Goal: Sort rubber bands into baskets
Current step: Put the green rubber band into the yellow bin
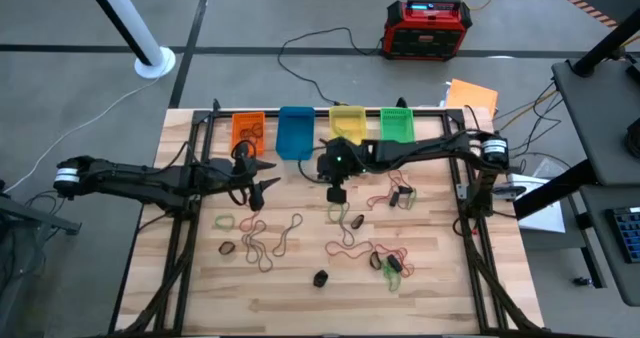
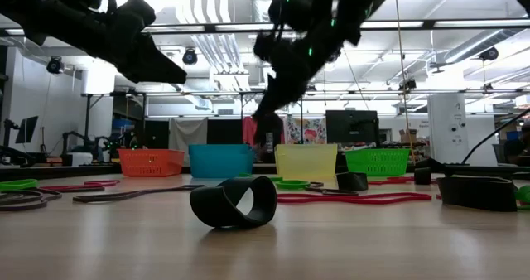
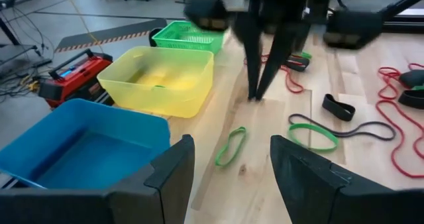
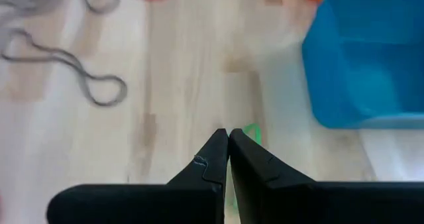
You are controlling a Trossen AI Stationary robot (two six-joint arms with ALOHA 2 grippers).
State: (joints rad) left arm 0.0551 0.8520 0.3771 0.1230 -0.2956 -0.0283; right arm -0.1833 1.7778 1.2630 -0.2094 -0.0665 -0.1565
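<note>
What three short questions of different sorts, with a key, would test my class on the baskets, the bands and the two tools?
1. True or false: the right tool is shut.
2. Which basket stands between the orange basket and the yellow basket? A green, B blue, C red.
3. Fill in: the left tool is ____, with nothing between its fingers.

Key: 1 true. 2 B, the blue basket. 3 open; a green rubber band lies on the table beyond it.
</note>
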